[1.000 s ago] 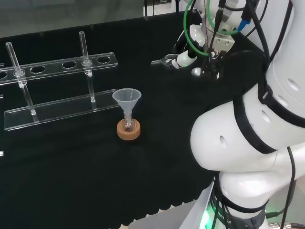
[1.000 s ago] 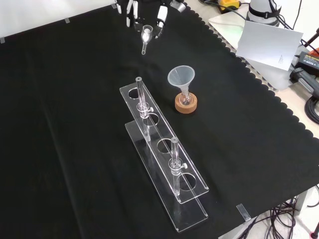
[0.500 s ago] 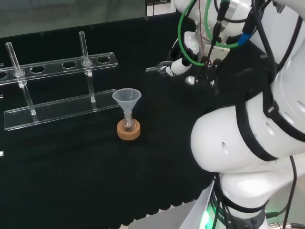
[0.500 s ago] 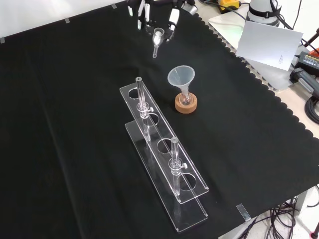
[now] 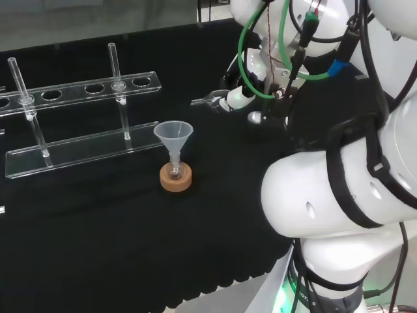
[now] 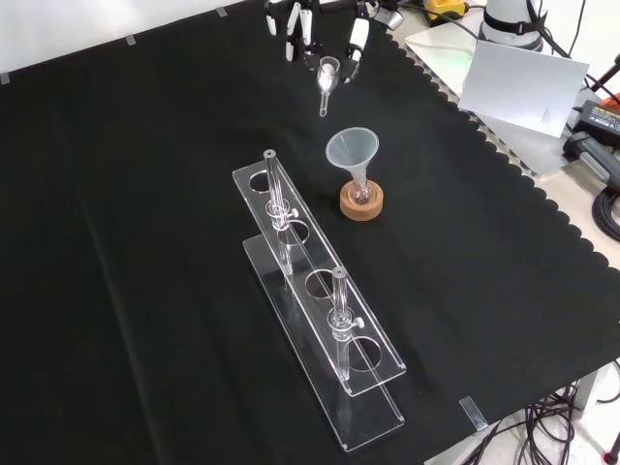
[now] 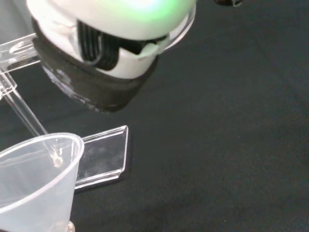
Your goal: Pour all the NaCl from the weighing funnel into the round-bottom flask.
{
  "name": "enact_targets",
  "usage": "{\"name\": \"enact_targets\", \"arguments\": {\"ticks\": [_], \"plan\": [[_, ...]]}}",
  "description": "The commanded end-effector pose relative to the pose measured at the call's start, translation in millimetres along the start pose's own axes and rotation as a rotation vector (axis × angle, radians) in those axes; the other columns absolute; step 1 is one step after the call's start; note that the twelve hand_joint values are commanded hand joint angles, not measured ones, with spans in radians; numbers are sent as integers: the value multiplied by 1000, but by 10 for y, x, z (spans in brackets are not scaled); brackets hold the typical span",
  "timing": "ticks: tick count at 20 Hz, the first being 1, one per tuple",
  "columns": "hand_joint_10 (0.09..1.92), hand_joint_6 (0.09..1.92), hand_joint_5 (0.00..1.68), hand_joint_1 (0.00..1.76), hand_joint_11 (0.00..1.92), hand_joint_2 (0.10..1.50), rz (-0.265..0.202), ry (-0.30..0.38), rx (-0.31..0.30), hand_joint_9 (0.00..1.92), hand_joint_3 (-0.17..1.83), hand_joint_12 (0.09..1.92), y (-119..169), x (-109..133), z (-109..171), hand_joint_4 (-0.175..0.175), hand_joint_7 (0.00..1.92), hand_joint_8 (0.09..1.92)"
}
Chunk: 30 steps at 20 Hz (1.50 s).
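Observation:
A small round-bottom flask (image 5: 174, 170) (image 6: 360, 194) stands on a cork ring (image 5: 176, 180) (image 6: 362, 204) with a clear plastic funnel (image 5: 172, 135) (image 6: 352, 150) (image 7: 38, 174) in its neck. The hand (image 5: 238, 96) (image 6: 324, 21) (image 7: 111, 48) is shut on a small glass weighing funnel (image 5: 207, 100) (image 6: 327, 81), held in the air above the cloth. Its spout points toward the plastic funnel and stops short of it. In the head view the hand is up and to the right of the flask; in the front view it is just beyond it. I cannot see the salt.
A long clear rack (image 5: 78, 117) (image 6: 325, 329) with two upright glass tubes stands beside the flask. In the front view, the cloth's scalloped edge (image 6: 504, 155) runs along the right, with white paper (image 6: 523, 77) and cables past it.
The hand has carried the weighing funnel closer to the plastic funnel: leftward in the head view, rightward and nearer in the front view. The flask and rack have not moved.

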<state>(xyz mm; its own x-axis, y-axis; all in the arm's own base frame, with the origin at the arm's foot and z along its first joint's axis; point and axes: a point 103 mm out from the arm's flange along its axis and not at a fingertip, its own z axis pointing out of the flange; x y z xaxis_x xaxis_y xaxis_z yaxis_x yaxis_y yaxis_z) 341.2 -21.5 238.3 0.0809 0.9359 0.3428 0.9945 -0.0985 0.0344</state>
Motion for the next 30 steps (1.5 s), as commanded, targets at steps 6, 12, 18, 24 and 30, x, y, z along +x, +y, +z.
{"name": "enact_targets", "arguments": {"ticks": [6, 12, 18, 24, 30], "plan": [[213, 87, 1594, 1157, 0, 585, -105, 4, 67, 1018, 641, 1482, -189, -59, -71, 175, 1671, 87], [213, 87, 1594, 1157, 0, 585, -147, 8, 91, 1018, 642, 1482, -161, 6, -37, 175, 1672, 87], [212, 87, 1594, 1157, 0, 585, -177, 10, 109, 1018, 642, 1482, -80, 86, 24, 175, 1674, 87], [212, 87, 1594, 1157, 0, 585, -213, -10, 142, 1019, 643, 1482, 11, 167, 78, 175, 1675, 87], [211, 87, 1594, 1157, 0, 585, -230, -32, 166, 1019, 643, 1482, 103, 154, 90, 175, 1677, 87]]}}
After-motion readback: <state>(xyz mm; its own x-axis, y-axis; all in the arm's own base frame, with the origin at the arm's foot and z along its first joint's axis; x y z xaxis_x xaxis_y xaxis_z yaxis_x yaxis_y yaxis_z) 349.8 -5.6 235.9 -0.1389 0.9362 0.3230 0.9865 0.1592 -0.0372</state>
